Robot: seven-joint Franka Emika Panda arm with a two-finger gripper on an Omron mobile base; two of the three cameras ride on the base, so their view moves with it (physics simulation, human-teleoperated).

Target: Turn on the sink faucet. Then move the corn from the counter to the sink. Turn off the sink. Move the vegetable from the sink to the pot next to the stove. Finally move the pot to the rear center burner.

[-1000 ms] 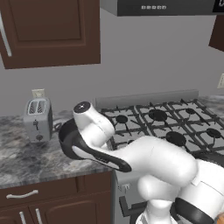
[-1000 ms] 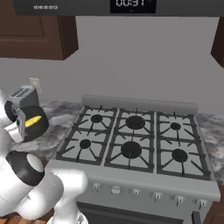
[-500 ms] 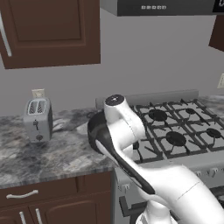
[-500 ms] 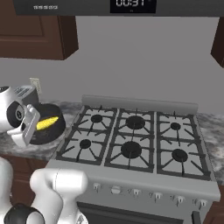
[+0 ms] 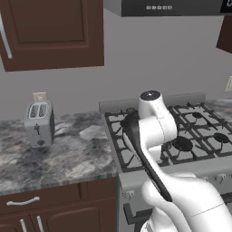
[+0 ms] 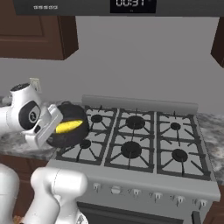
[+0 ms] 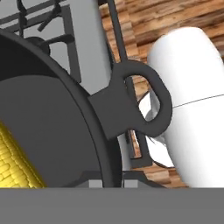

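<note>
A black pot [image 6: 69,129] hangs over the left edge of the silver stove [image 6: 131,173], above its left burners. The yellow corn [image 6: 70,126] lies inside it. My gripper [image 6: 53,127] is shut on the pot's left rim, with the white hand to its left. The rear center burner [image 6: 135,122] is bare, to the right of the pot. In the hand view the pot's dark wall [image 7: 57,113] is close up, with its loop handle [image 7: 146,100] and a piece of the corn [image 7: 13,162] at the lower left. In the left base view my arm hides most of the pot [image 5: 128,123].
A small silver toaster [image 5: 39,123] stands on the marbled counter [image 5: 72,156] left of the stove [image 5: 199,131]. Dark cabinets hang above, and a range hood [image 6: 113,6] sits over the burners. The other black grates [image 6: 175,144] carry nothing.
My arm has swung to the right, carrying the pot with the corn from over the counter to over the stove's left side. The grip has stayed shut.
</note>
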